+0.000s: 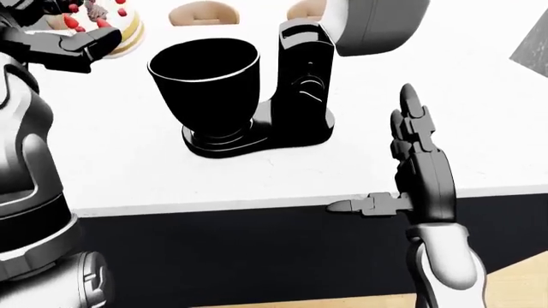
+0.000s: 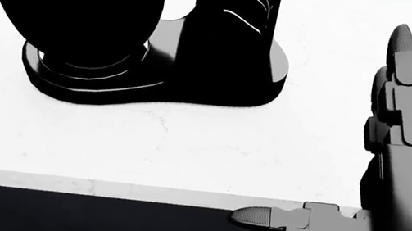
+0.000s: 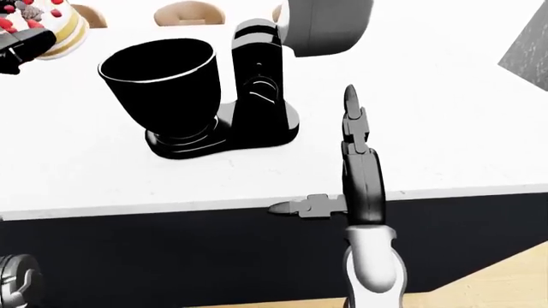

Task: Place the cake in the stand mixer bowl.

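Observation:
The cake (image 1: pixel 120 25), cream with red berries on top, is at the top left of the left-eye view, left of the mixer. My left hand (image 1: pixel 79 42) has its dark fingers closed round the cake's side. The black stand mixer (image 1: pixel 304 96) stands on the white counter (image 1: pixel 480 128), with its open black bowl (image 1: pixel 205 77) on the left of its column and its grey head (image 1: pixel 377 25) tilted up. My right hand (image 1: pixel 381 154) is open to the right of the mixer, over the counter's near edge. Its fingers (image 2: pixel 401 65) are straight and its thumb points left.
Two tan wooden items (image 1: pixel 201 13) sit at the top edge beyond the mixer. A dark cabinet face (image 1: pixel 257 256) drops below the counter's edge, with wooden floor (image 1: pixel 514 282) at the bottom right. A grey slab (image 1: pixel 532 45) shows at the right edge.

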Motion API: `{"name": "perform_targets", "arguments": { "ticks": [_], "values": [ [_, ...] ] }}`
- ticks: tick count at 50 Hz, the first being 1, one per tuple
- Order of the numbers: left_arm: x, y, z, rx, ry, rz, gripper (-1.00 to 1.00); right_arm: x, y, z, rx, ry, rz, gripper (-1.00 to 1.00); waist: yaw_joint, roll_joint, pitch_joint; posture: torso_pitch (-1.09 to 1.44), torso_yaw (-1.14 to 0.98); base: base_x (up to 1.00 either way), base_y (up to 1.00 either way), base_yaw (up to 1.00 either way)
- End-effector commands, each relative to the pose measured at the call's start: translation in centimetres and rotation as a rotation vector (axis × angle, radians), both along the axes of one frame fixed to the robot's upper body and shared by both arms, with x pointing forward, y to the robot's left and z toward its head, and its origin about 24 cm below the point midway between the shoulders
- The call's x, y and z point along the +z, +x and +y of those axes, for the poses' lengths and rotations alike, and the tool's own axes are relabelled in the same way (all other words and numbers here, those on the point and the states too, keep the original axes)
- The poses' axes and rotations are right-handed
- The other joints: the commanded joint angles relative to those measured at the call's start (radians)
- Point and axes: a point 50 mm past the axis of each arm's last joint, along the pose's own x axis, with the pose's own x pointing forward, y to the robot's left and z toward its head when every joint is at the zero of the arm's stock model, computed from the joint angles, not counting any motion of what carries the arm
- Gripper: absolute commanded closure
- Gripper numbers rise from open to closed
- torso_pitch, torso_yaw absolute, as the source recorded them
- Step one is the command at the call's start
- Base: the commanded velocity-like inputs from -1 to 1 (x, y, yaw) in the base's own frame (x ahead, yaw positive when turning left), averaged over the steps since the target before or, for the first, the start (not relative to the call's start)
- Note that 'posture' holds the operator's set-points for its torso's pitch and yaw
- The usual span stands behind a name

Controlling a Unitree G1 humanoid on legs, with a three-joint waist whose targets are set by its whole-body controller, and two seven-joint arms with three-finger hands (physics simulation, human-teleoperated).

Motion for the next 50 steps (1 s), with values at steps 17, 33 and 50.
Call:
{"name": "perform_targets", "arguments": {
  "ticks": [17, 33, 50],
  "values": [
    [2.0, -0.3, -2.4, -0.052, 0.015, -0.094, 1.00, 1.1, -0.5, 0.2, 0.009, -0.005, -0.078, -1.00, 0.002, -0.002, -0.025, 0.00, 0.00, 0.00, 0.00, 0.00],
    [3.8, 0.9, -4.1, -0.090, 0.053, -0.115, 1.00, 1.3, -0.6, 0.1, 0.008, -0.005, -0.083, -1.00, 0.004, -0.008, -0.025, 0.00, 0.00, 0.00, 0.00, 0.00],
    [4.2, 2.5, -6.5, -0.154, 0.077, -0.106, 1.00, 1.5, -0.9, -0.1, -0.001, -0.004, -0.090, -1.00, 0.005, -0.014, -0.024, 0.00, 0.00, 0.00, 0.00, 0.00]
  ]
}}
